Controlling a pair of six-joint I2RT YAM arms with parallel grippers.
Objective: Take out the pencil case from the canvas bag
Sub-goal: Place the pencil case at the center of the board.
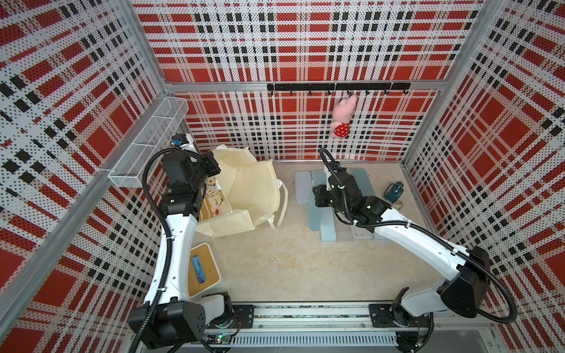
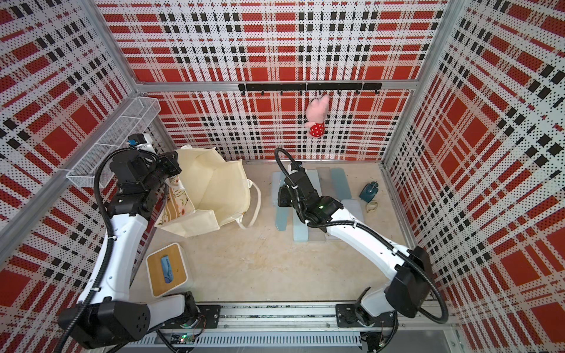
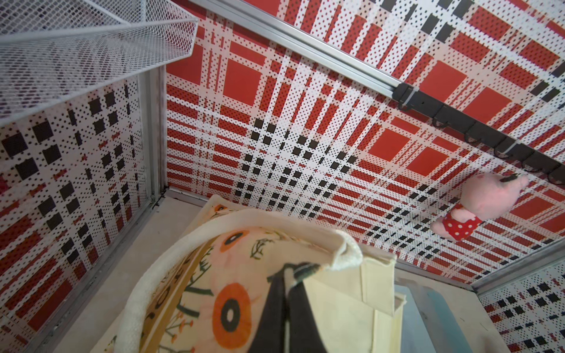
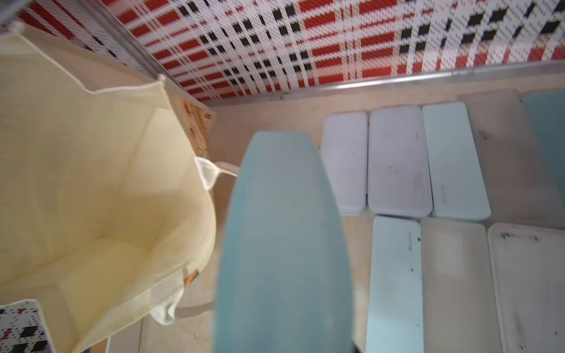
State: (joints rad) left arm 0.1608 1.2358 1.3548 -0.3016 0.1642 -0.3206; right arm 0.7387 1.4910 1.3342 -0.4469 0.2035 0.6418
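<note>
A smooth, round-cornered blue pencil case (image 4: 284, 238), clamped in the right tool (image 1: 319, 198), points lengthwise at the back wall (image 1: 305, 128), while the left tool (image 3: 287, 275) pinches the limp canvas bag (image 1: 244, 189) by its rim.

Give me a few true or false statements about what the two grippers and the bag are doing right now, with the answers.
1. The left gripper is shut on the rim of the canvas bag. True.
2. The right gripper holds a teal pencil case. True.
3. That pencil case is inside the bag. False: it is outside, beside the bag.
4. The pink plush toy lies in the bag. False: it hangs from the hook rail.
</note>
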